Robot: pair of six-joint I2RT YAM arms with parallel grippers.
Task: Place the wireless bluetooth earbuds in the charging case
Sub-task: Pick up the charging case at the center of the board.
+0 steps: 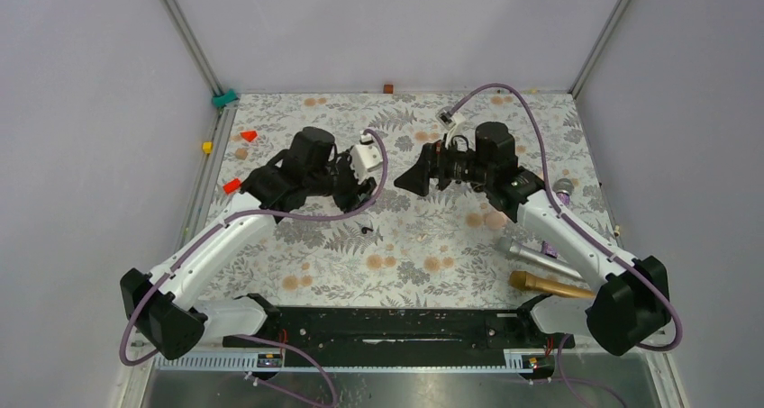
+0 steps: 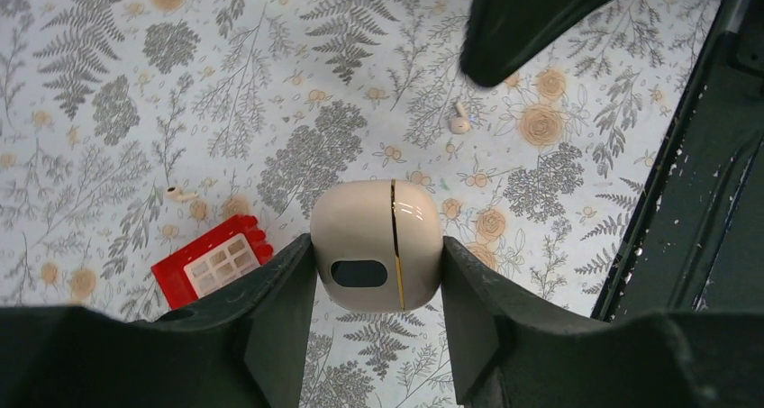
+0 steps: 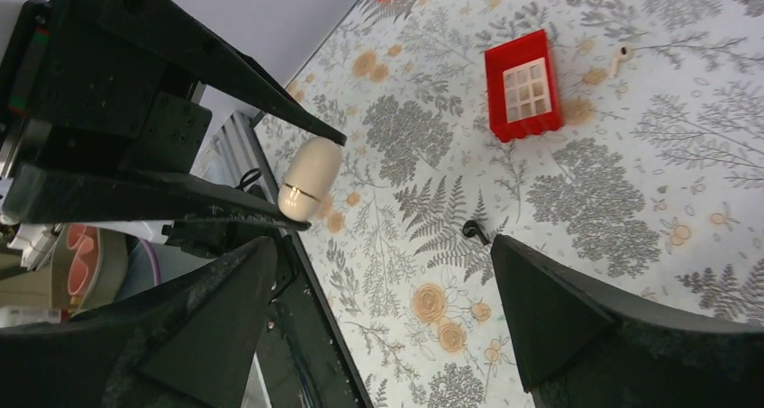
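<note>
Left pincer (image 2: 377, 248) grips the shut cream charging case (image 2: 365, 219); the nearer earbud (image 2: 459, 120) lies upper centre on the bench (image 2: 90, 111), just below the wide-open, empty right pincer (image 3: 383, 246).

place: robot lab cell | evidence: grey panel walls (image 1: 81, 111), aluminium frame posts (image 1: 185, 34), 2 bolted arms (image 1: 212, 241)

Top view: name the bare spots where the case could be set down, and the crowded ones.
Widest bare patch: the table's near middle, between the left arm, the right arm and the black base rail. Crowded: the right edge, with the silver microphone and gold microphone; the far left corner, with red blocks.
</note>
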